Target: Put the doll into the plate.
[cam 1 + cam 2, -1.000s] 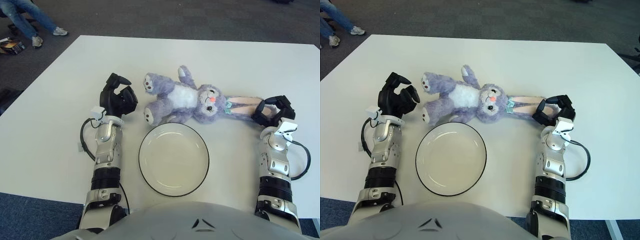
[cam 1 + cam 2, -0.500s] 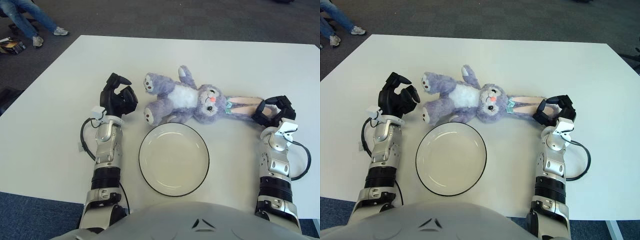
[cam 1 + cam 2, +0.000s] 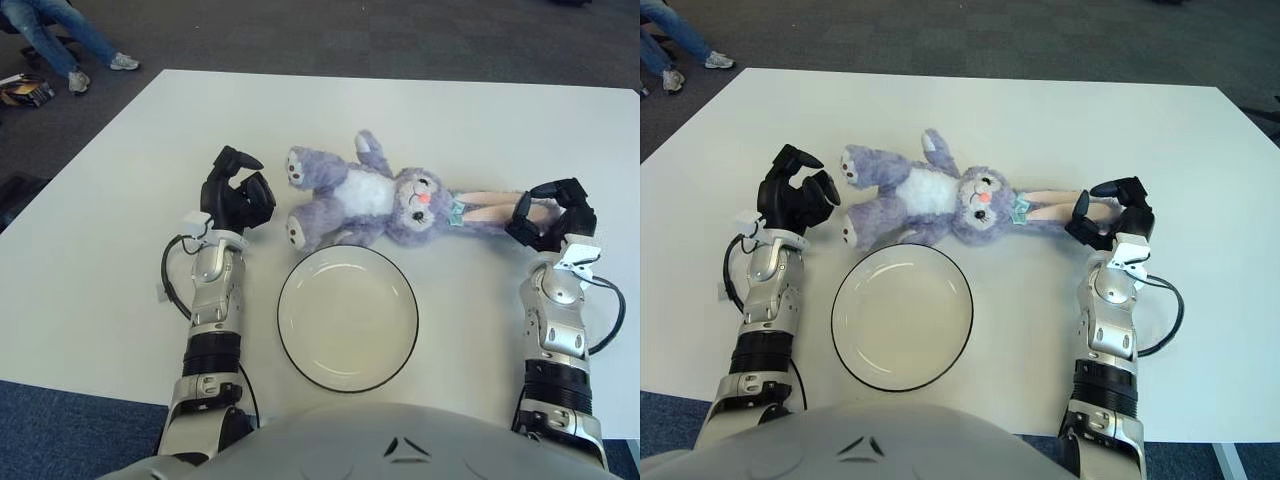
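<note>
A purple plush rabbit doll lies on its back on the white table, feet to the left and long ears stretched right. Just in front of it sits a white plate with a dark rim, holding nothing. My right hand is at the tips of the ears, its fingers curled around them. My left hand shows just left of the doll's feet, fingers loosely bent with nothing in them.
The table's far edge runs behind the doll, with dark carpet beyond. A person's legs and a small object on the floor are at the top left. Cables loop beside both wrists.
My right hand has risen a little, still closed over the ear tips. The doll has barely shifted. The left hand has not moved.
</note>
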Action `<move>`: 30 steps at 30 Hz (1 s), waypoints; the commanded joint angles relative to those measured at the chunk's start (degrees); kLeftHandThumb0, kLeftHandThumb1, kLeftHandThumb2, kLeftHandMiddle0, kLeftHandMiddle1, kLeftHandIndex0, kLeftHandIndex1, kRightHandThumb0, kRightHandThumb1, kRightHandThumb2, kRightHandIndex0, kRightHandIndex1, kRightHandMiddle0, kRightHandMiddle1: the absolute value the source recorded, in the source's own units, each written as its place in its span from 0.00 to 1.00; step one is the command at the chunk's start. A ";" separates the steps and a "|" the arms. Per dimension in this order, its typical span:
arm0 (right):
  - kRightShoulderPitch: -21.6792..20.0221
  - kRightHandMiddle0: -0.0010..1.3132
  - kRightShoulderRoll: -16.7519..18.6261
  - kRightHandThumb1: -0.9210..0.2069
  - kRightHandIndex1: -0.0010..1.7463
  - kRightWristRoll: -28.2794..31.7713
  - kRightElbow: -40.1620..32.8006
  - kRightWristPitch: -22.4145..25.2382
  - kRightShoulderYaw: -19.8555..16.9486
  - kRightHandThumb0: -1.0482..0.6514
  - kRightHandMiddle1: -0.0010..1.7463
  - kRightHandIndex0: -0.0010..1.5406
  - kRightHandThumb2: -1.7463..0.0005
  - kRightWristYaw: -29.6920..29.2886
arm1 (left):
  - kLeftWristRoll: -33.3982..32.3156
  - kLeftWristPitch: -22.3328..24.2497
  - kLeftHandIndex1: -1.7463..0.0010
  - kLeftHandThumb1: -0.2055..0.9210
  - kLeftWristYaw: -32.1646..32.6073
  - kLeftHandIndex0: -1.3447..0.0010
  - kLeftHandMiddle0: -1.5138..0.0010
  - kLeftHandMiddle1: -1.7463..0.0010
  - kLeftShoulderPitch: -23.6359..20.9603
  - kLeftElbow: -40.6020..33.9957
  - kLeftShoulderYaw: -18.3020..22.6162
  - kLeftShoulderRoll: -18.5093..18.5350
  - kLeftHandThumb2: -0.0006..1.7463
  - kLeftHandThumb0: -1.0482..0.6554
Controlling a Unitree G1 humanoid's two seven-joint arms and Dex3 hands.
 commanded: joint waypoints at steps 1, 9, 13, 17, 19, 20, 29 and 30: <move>1.06 0.32 -1.79 0.31 1.00 -1.43 -0.48 -2.83 1.07 0.38 0.99 0.56 0.44 2.10 | -0.05 -0.05 0.00 0.51 0.53 0.58 0.29 0.00 3.76 3.35 0.14 -0.92 0.71 0.35; 1.85 0.32 -5.97 0.23 1.00 -6.94 -2.58 -6.18 3.29 0.39 0.94 0.60 0.55 4.78 | -0.87 0.13 0.00 0.52 0.22 0.59 0.28 0.00 3.40 3.83 0.33 -1.19 0.71 0.35; 2.84 0.31 -8.30 0.17 1.00 -9.56 -5.81 -5.13 4.42 0.39 0.93 0.70 0.61 6.90 | -1.29 0.21 0.00 0.52 -0.03 0.59 0.28 0.00 3.27 4.11 0.40 -1.24 0.70 0.35; 3.16 0.28 -9.29 0.10 1.00 -11.19 -7.13 -4.27 4.88 0.40 0.92 0.75 0.68 7.87 | -1.44 0.38 0.00 0.52 -0.06 0.59 0.28 0.00 3.28 4.12 0.36 -1.18 0.70 0.35; 3.34 0.22 -10.10 0.13 1.00 -12.72 -7.96 -4.23 5.35 0.38 0.90 0.76 0.68 8.31 | -1.35 0.51 0.00 0.52 0.02 0.59 0.28 0.00 3.33 4.07 0.28 -1.09 0.70 0.35; 3.41 0.14 -10.38 0.23 1.00 -13.34 -8.27 -4.28 5.52 0.34 0.85 0.78 0.63 8.46 | -1.32 0.56 0.00 0.52 0.04 0.59 0.29 0.00 3.35 4.05 0.24 -1.05 0.70 0.35; 4.41 0.01 -13.82 0.33 1.00 -17.36 -9.93 -5.87 5.75 0.16 0.65 0.77 0.62 10.02 | -1.69 0.65 0.00 0.53 -0.38 0.59 0.29 0.00 3.35 4.15 0.20 -0.83 0.70 0.35; 4.41 0.00 -14.14 0.32 1.00 -18.00 -10.28 -5.41 5.55 0.14 0.63 0.77 0.63 10.00 | -1.69 0.59 0.00 0.53 -0.39 0.59 0.29 0.00 3.33 4.20 0.21 -0.82 0.70 0.35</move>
